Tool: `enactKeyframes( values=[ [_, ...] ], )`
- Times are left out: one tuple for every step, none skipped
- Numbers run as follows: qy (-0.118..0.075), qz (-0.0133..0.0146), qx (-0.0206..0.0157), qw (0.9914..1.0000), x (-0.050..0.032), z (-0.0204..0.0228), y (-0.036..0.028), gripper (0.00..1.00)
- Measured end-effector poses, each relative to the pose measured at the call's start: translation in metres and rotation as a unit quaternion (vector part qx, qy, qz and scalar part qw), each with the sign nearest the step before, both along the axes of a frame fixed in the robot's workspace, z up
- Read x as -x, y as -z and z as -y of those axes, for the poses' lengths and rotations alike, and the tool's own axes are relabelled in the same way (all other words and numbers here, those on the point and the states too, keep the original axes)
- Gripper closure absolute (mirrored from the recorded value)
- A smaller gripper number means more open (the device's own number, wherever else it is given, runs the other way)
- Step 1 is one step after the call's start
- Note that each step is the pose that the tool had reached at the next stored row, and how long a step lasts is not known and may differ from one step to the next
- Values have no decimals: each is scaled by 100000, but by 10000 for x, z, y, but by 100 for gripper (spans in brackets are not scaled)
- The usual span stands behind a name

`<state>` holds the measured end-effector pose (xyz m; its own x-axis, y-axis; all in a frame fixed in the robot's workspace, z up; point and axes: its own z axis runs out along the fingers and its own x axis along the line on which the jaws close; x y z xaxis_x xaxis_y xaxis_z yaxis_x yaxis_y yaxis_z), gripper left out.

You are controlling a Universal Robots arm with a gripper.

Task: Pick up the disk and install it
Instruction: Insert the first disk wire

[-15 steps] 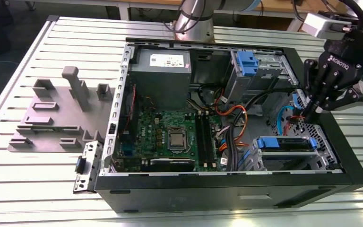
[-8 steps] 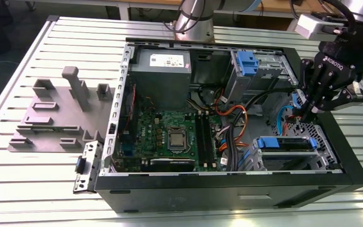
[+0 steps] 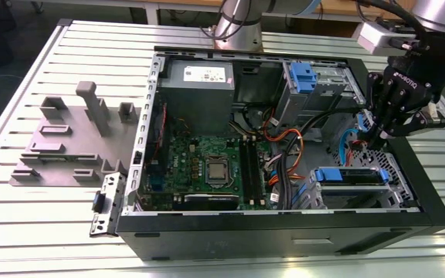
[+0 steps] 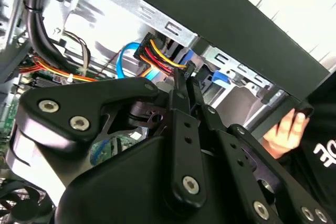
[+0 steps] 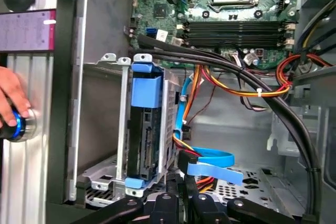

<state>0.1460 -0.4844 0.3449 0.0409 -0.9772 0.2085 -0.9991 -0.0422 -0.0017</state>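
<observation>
Over the open computer case (image 3: pixel 431 214), at the exterior view's right, the gripper (image 3: pixel 383 134) hangs just inside the case wall with its fingers (image 4: pixel 185 85) closed on a cable plug. Both wrist views show the same closed tips, gripping the plug among loose cables.

The disk (image 3: pixel 351 176) already sits in its drive cage (image 3: pixel 354 197) in the case's front corner, its blue bracket flush with the cage top; in the first wrist view the disk (image 5: pixel 146 129) stands on edge between the cage's metal rails, its connector end facing the open floor of the case. Judging from this, the placing is done and the step in hand is the last of the install: the cabling. A blue data cable (image 5: pixel 210 161) lies loose just beside the disk and a red-yellow-black power plug (image 4: pixel 155 59) is held in the fingertips, neither joined to it as far as I can tell.

Room is tight. The gripper is hemmed by the case wall on one side, the cage on another, and a thick black cable bundle (image 5: pixel 252 77) arching across; any move must be slow and mostly straight up to avoid snagging wires. A person's hand (image 5: pixel 11 98) rests on the ribbed surface (image 3: pixel 21 231) outside the case, near a blue-ringed knob, and wants watching.
</observation>
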Motion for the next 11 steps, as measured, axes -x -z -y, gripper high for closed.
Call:
enactKeyframes(
  values=[
    [-7,84,-383,99999,6,6,2,83],
    [-19,179,-754,99997,13,12,4,83],
    [-21,259,-1061,99994,20,20,5,83],
    [-27,331,-1319,99991,28,28,6,83],
    [-26,389,-1546,99987,40,36,8,83],
    [-28,421,-1763,99984,52,45,9,83],
    [-41,448,-1908,99981,67,51,10,83],
    [-50,488,-2057,99978,82,57,10,83],
    [-53,522,-2165,99975,94,61,11,83],
    [-53,527,-2179,99975,97,62,11,83],
    [-60,530,-2183,99975,97,62,11,83]
  ],
)
